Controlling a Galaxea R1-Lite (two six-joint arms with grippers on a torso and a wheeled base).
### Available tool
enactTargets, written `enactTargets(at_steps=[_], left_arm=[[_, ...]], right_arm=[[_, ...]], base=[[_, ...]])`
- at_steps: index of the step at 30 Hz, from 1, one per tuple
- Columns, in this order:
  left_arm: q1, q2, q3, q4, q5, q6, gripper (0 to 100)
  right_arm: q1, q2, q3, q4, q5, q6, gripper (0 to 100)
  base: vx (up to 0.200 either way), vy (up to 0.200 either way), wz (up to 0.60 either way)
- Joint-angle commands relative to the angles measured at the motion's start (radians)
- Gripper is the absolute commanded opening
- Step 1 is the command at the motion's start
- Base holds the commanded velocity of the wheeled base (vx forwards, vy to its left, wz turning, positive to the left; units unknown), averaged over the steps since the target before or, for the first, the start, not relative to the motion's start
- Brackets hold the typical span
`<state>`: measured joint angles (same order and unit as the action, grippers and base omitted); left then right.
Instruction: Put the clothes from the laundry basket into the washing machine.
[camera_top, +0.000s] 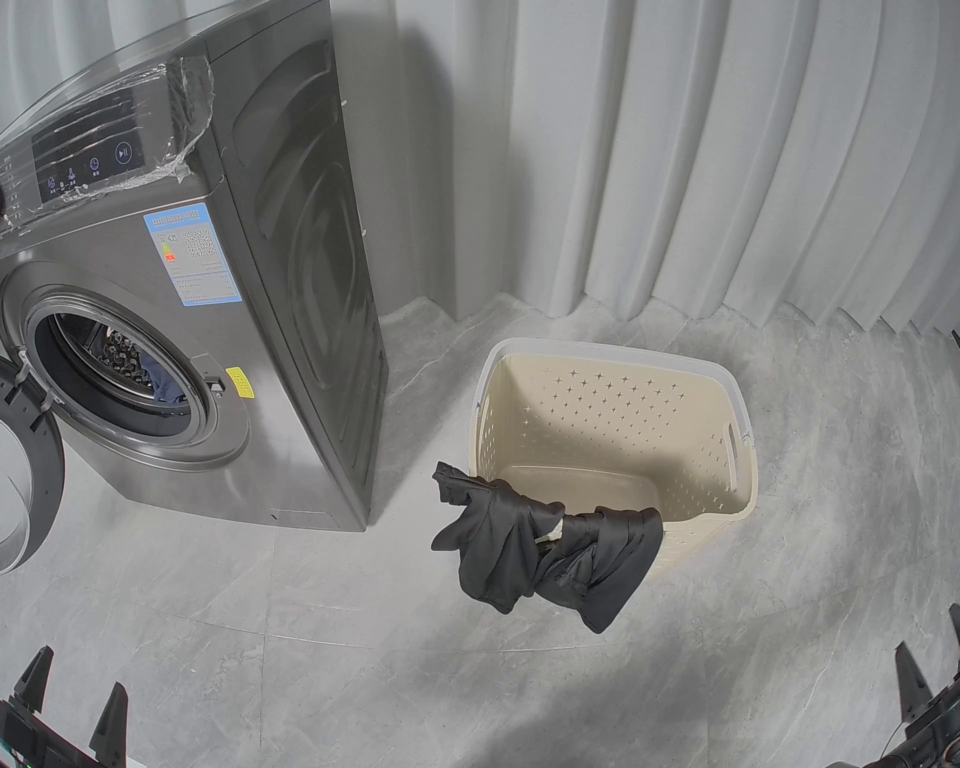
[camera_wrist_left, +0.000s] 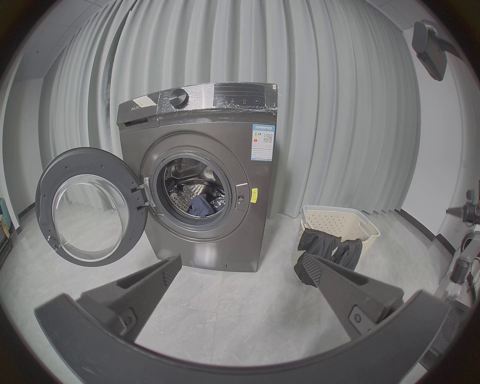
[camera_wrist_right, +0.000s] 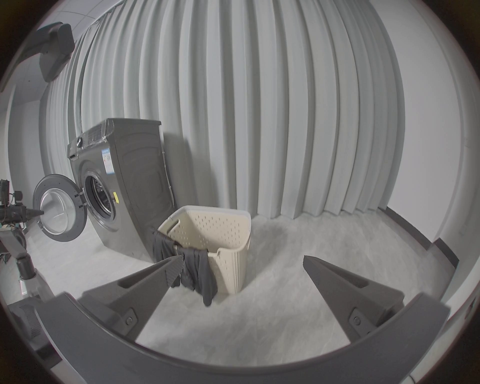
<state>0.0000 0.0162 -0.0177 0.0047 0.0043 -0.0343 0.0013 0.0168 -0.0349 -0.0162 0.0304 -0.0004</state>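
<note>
Dark garment (camera_top: 500, 550) on basket (camera_top: 610, 352) rim, washer (camera_top: 290, 250) open

— Any print legible on your feed?
— None I can read. At left of frame, the washing machine (camera_top: 300, 300) front carries a blue label (camera_top: 192, 254) and a yellow sticker (camera_top: 239, 382), lettering too small.

Laundry room, judging by washing machine (camera_top: 290, 300), laundry basket (camera_top: 610, 352), curtains (camera_top: 650, 150).

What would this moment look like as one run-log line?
washer: door open, blue garment inside | basket: dark cloth draped over it | left hand: open, empty | right hand: open, empty
</note>
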Motion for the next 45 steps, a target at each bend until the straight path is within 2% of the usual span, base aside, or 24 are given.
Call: enactTargets(at_steps=[1,3,5,8,9,10,12,13,14,15,20,23,28,31,33,34,35,36,38,45], left_arm=[[0.000,-0.016,0.016,0.000,0.000,0.005,100],[0.000,-0.015,0.016,0.000,-0.004,0.004,100],[0.000,-0.016,0.016,0.000,-0.004,-0.003,100],[0.000,-0.016,0.016,0.000,-0.003,-0.004,100],[0.000,-0.016,0.016,0.000,-0.003,-0.004,100],[0.000,-0.016,0.016,0.000,-0.003,-0.006,100],[0.000,-0.015,0.016,0.000,-0.003,-0.004,100],[0.000,-0.015,0.016,0.000,-0.003,-0.004,100],[-0.002,-0.016,0.016,0.000,-0.003,-0.004,100],[0.000,-0.016,0.016,0.000,-0.003,-0.003,100],[-0.002,-0.015,0.016,0.000,-0.003,-0.004,100],[0.000,-0.016,0.016,0.000,-0.003,-0.003,100],[-0.002,-0.016,0.016,0.000,-0.003,-0.004,100],[0.000,-0.016,0.016,0.000,-0.003,-0.003,100],[0.000,-0.016,0.016,0.000,-0.003,-0.004,100],[0.000,-0.015,0.016,0.000,-0.003,-0.004,100],[0.000,-0.015,0.016,0.000,-0.003,-0.004,100],[0.000,-0.016,0.016,0.000,-0.003,-0.004,100],[0.000,-0.016,0.016,0.000,-0.003,-0.004,100],[0.000,-0.016,0.016,0.000,-0.003,-0.004,100]], right_arm=[[-0.001,0.153,-0.286,-0.048,0.023,-0.007,100],[0.000,0.221,-0.321,-0.047,0.026,-0.009,100],[0.013,0.373,-0.327,-0.057,0.060,-0.006,100],[0.052,0.589,-0.298,-0.097,0.109,0.040,100],[0.052,0.589,-0.298,-0.097,0.109,0.040,100],[0.098,0.689,-0.289,-0.148,0.134,0.106,100],[0.166,0.802,-0.283,-0.205,0.135,0.177,100],[0.166,0.802,-0.283,-0.205,0.135,0.177,100],[0.207,0.881,-0.277,-0.252,0.128,0.215,100],[0.223,0.933,-0.263,-0.294,0.120,0.229,100],[0.260,1.082,-0.226,-0.410,0.071,0.224,100],[0.319,1.158,-0.230,-0.442,0.005,0.231,100],[0.399,1.269,-0.240,-0.478,-0.043,0.238,100],[0.425,1.355,-0.241,-0.553,-0.057,0.247,100],[0.428,1.365,-0.243,-0.561,-0.058,0.249,100],[0.448,1.448,-0.252,-0.637,-0.081,0.260,100],[0.448,1.448,-0.252,-0.637,-0.081,0.260,100],[0.465,1.517,-0.255,-0.693,-0.112,0.267,100],[0.483,1.572,-0.260,-0.729,-0.136,0.277,100],[0.514,1.733,-0.346,-0.766,-0.175,0.321,100]], base=[[0.000,0.000,0.00],[0.000,0.000,0.00],[0.000,0.000,0.00],[0.000,0.000,0.00],[0.000,0.000,0.00],[0.000,0.000,0.00],[0.000,0.000,0.00],[0.000,0.000,0.00],[0.000,0.000,0.00],[0.000,0.000,0.00],[0.000,0.000,0.00],[0.000,0.000,0.00],[0.000,0.000,0.00],[0.000,0.000,0.00],[0.000,0.000,0.00],[0.000,0.000,0.00],[0.000,0.000,0.00],[0.000,0.000,0.00],[0.000,0.000,0.00],[0.000,0.000,0.00]])
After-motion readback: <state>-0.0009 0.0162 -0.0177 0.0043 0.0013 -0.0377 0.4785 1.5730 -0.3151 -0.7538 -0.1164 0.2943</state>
